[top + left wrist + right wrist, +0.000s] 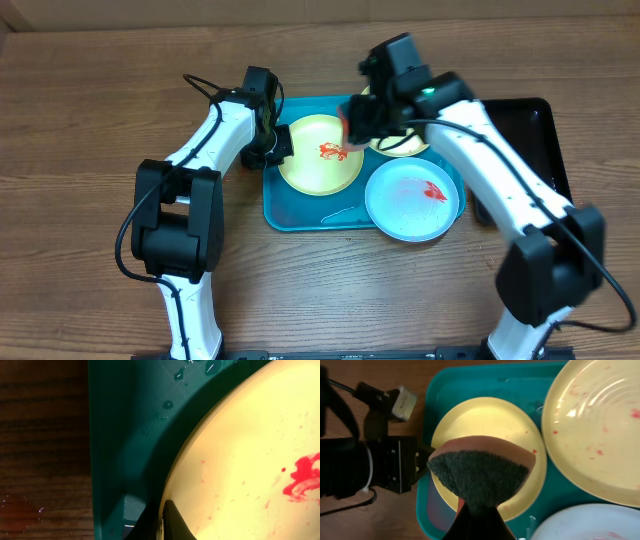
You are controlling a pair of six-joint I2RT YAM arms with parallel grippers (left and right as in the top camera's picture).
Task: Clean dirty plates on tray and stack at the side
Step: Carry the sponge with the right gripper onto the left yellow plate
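Here the right hand [475, 512] clamps a sponge [480, 472] over the smeared plate [315, 165], whose rim the left hand [283, 152] seemingly pinches.

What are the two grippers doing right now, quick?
Left gripper: shut on the rim of the plate.
Right gripper: shut on a sponge.

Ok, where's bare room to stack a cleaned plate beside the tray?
Bare table lies far left beyond the left arm, and in front of the tray between the arms. The tray is crowded: the left plate, pinched by the left gripper, the back plate and the blue plate fill it, the right gripper holding a sponge above.
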